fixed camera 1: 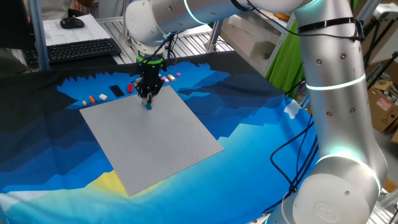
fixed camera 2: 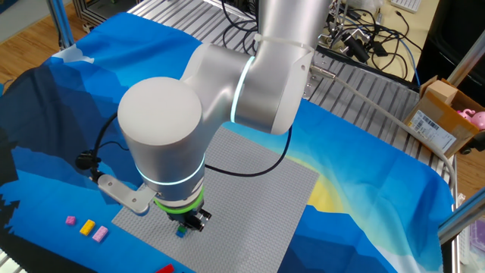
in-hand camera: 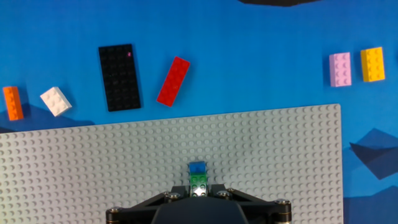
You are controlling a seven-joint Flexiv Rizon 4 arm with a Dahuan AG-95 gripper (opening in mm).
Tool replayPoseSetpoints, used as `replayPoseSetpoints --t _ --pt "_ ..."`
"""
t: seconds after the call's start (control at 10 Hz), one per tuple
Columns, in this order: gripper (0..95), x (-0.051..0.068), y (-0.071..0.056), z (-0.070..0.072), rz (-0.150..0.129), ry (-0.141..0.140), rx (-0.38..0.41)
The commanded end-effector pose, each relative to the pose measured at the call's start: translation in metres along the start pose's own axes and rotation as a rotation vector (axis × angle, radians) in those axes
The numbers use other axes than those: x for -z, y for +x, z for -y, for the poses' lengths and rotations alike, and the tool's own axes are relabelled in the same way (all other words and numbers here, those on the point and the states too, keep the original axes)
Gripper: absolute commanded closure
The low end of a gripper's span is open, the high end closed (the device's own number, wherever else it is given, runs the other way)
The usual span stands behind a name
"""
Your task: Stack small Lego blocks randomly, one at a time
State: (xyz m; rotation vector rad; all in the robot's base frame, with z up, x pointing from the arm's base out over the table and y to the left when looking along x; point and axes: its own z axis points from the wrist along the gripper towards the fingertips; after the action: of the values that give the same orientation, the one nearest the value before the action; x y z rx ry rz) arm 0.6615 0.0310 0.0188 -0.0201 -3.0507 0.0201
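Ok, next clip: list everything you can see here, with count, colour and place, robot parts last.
blue block: 1, blue, on the baseplate near its far edge, touching the green block
green block: 1, green, between the pincer tips
red block: 1, red, on the cloth
white block: 1, white, on the cloth
orange block: 1, orange, far left
pink blocks: 2, pink, right
yellow blocks: 2, yellow, one beside pink, one far left
black plate: 1, black
baseplate: 1, grey
cloth: 1, blue
keyboard: 1, black
pincer: 1, pointing down, closed on the green block
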Motion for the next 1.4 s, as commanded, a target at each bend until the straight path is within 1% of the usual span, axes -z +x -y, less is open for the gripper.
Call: replayPoseSetpoints --t 0.1,0.4,0.5,0.7,0.8,1.1,1.4 --pt "95.0 0.001 0.0 0.0 -0.001 -0.001 0.001" --pt "95.0 0.002 0.001 -0.001 0.005 0.0 -0.003" --pt "95.0 0.004 0.0 -0.001 0.007 0.001 -0.001" --pt "95.0 0.011 -0.004 0.001 -0.003 -0.001 0.0" --pt "95.0 0.011 -0.004 0.001 -0.003 0.0 0.0" --pt "95.0 0.008 -0.005 0.0 -0.004 -0.001 -0.001" --pt "95.0 0.002 -0.006 -0.002 -0.003 -0.001 -0.005"
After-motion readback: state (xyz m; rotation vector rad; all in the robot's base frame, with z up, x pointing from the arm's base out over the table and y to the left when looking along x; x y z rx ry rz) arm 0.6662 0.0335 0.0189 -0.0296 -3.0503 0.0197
